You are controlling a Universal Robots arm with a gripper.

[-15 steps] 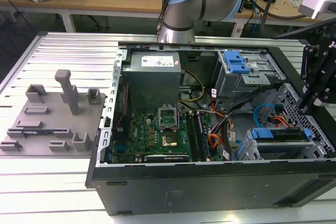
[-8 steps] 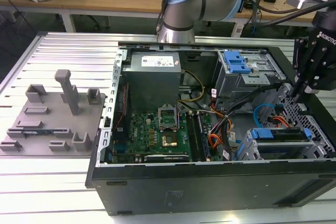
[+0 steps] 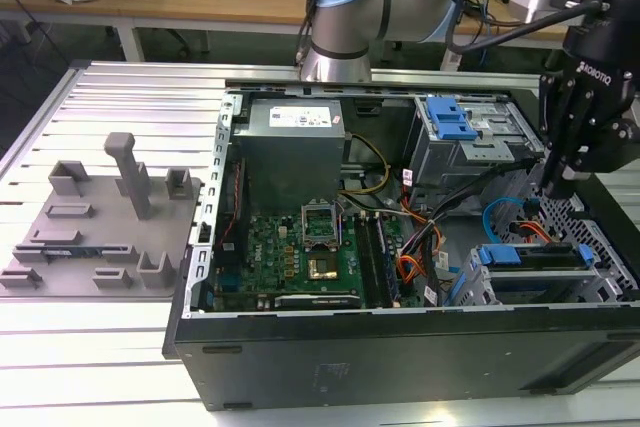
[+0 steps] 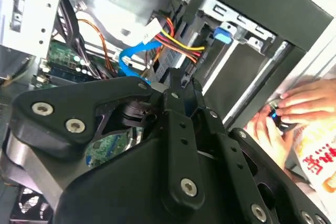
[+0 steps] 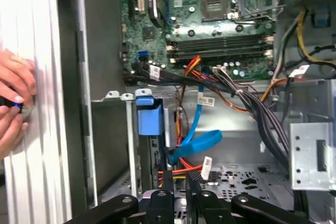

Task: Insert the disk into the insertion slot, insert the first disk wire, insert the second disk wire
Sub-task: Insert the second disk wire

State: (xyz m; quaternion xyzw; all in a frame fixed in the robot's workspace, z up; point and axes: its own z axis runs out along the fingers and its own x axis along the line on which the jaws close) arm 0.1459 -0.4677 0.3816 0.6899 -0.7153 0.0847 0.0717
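The computer case lies open on the tabletop. The disk, with its bright blue frame, sits inside the insertion slot, at the exterior view's right. The gripper hangs low just behind the disk, close to the wires there. In the first wrist view its tip is right at the first disk wire, the red and black bundle. The second disk wire, shiny and blue, bends in a loop just beside it. The jaws are partly open. A person's hands rest on the tabletop outside the case, around a small dark thing.
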